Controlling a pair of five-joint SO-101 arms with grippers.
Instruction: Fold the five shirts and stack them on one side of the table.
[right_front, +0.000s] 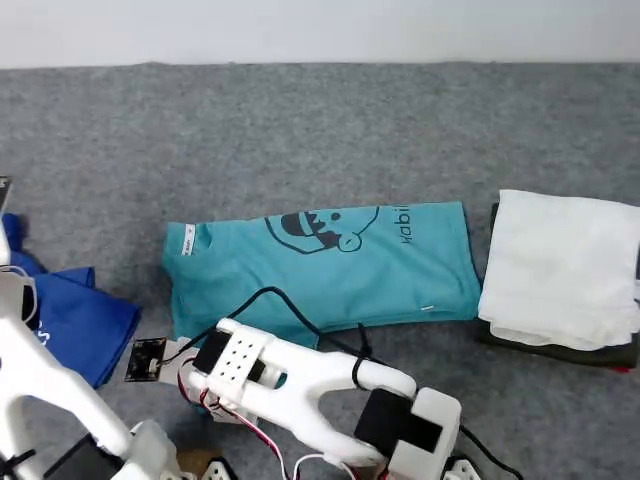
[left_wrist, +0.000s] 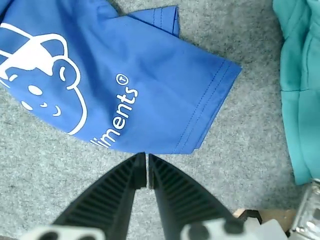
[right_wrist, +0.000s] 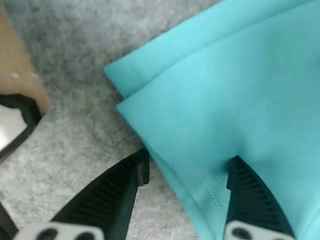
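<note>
Grey felt table (right_front: 320, 130). Teal shirt (right_front: 330, 265) lies flat mid-table, folded lengthwise into a long band, print up. Looks half folded, probably awaiting a crosswise fold. At the far right edge, a folded white shirt (right_front: 560, 265) sits on a folded dark shirt (right_front: 580, 355), judged to be the stack side, with three done. Blue shirt (right_front: 75, 325) is bunched at the left edge, unfolded, likely queued for later.

Right gripper (right_wrist: 189, 167) is low at the teal shirt's near collar-end corner, fingers spread with the hem edge between them and not pinched yet. It seems placed to grab that corner for the fold. Left gripper (left_wrist: 146, 162) hangs over bare felt just off the blue shirt's sleeve hem, fingers pressed together and holding nothing, so it looks parked out of the way.
</note>
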